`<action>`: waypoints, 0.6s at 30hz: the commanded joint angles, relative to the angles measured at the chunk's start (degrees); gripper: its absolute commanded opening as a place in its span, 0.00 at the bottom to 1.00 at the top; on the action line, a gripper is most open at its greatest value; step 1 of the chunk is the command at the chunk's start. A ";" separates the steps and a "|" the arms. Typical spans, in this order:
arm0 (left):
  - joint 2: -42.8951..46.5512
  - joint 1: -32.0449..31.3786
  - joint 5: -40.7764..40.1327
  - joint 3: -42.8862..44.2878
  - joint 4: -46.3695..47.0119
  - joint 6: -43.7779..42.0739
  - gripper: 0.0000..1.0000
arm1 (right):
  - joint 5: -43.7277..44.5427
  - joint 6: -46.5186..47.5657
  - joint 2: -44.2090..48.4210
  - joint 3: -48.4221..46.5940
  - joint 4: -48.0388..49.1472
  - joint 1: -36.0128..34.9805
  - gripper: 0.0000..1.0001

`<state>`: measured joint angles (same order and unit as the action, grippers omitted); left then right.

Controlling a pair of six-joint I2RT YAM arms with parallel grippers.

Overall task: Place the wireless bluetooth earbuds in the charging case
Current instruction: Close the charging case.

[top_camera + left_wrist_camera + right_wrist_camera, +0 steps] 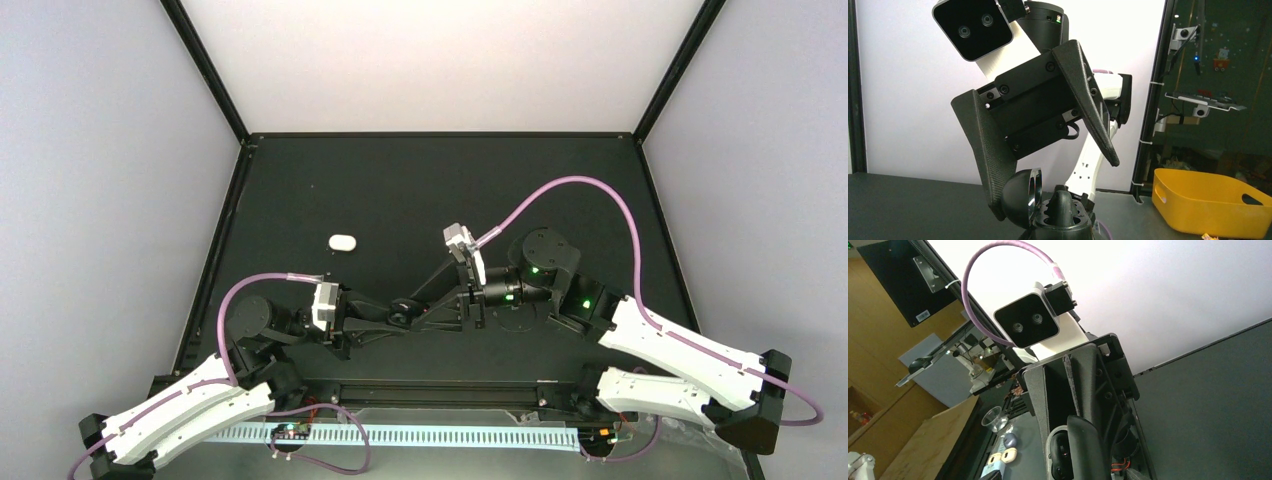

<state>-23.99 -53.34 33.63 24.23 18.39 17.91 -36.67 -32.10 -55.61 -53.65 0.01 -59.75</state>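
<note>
My left gripper [398,312] is shut on an open black charging case [1063,226]. The case's domed lid [1020,196] with its chrome rim stands up at the left. One of my own fingers [1068,200] crosses the front of the case. My right gripper [425,290] is open. Its two wide fingers straddle the case from above, and one finger [990,160] is against the lid. In the right wrist view the case [1060,460] shows a dark inside. I cannot tell whether earbuds sit in it. No loose earbuds show.
A white oval case [342,242] lies shut on the black table, left of centre. Black frame posts and pale walls enclose the table. Outside it are a yellow bin [1208,202] and a clear cup [993,417].
</note>
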 commanded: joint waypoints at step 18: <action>0.62 -0.27 -2.03 0.12 0.32 -0.87 0.02 | -4.71 -0.09 -0.35 0.01 3.33 0.26 0.62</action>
<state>-23.99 -53.34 32.58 24.23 18.24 17.58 -40.10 -32.10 -56.31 -53.65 1.37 -59.75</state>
